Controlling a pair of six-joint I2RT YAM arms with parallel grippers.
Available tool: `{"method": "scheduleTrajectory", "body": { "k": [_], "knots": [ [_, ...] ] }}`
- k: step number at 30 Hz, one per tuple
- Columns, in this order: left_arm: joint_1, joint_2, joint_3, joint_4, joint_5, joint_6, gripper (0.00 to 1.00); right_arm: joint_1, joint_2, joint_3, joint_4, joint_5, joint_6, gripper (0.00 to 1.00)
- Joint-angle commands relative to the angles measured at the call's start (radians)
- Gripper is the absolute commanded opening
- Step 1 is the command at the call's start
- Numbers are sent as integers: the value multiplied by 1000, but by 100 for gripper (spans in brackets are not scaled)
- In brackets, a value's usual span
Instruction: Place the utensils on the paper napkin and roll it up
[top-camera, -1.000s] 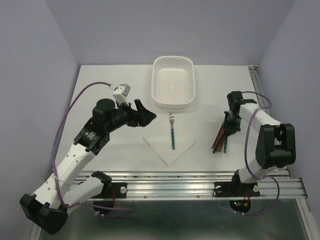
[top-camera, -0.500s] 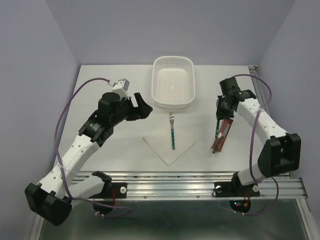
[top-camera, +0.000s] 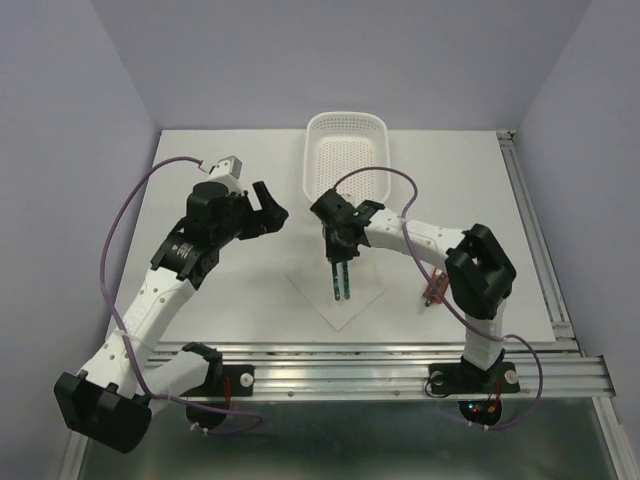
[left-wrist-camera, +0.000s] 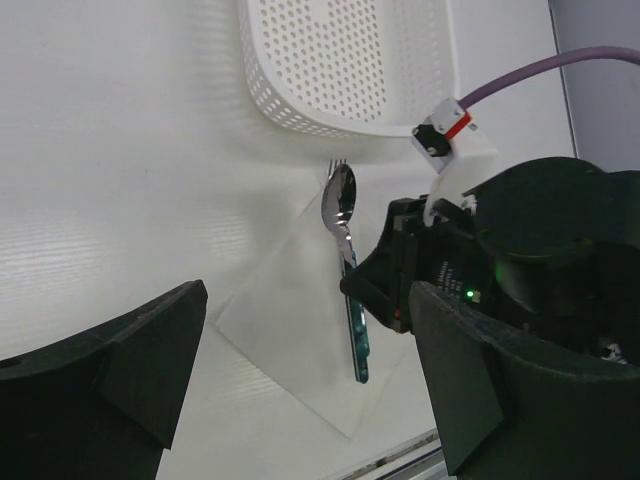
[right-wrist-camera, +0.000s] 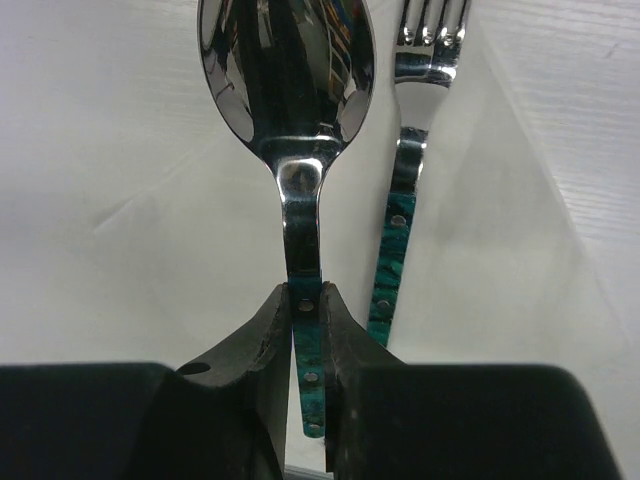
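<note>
While it hangs over the napkin, right end effector (right-wrist-camera: 306, 300): both fingers pinched tight on the spoon's green handle, just below the neck.
Spoon (right-wrist-camera: 285, 90): held by the right arm, shiny bowl pointing toward the basket and handle toward the arm bases. It is over the napkin, just beside the fork and parallel to it; whether it touches the paper cannot be told.
Fork (right-wrist-camera: 410, 150): lies flat, its green handle on the napkin and its tines toward the basket.
Napkin (top-camera: 310, 285): a white square spread on the tabletop (top-camera: 250, 320), turned corner-on to the arms, between them and the basket.
Left end effector (top-camera: 270, 207): jaws spread wide, nothing between them. It hangs above the tabletop left of the napkin, aimed toward the spoon.
Basket (top-camera: 346, 117): white, perforated, at the far side, near the napkin's far corner.
Reddish-brown item (top-camera: 433, 290): on the tabletop right of the napkin, partly hidden by the right arm.
</note>
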Motion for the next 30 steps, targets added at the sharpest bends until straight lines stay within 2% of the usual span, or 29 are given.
{"method": "scheduleTrajectory", "body": {
  "k": [1, 13, 22, 30],
  "knots": [
    [9, -37, 8, -8, -6, 31, 94, 12, 65, 97, 33, 66, 60, 1],
    [11, -43, 0, 5, 8, 26, 94, 15, 136, 121, 18, 75, 46, 1],
    [11, -43, 5, 2, 14, 29, 94, 15, 173, 190, -86, 136, 20, 1],
    [11, -48, 10, 2, 15, 22, 94, 13, 193, 187, -114, 141, 11, 4]
  ]
}}
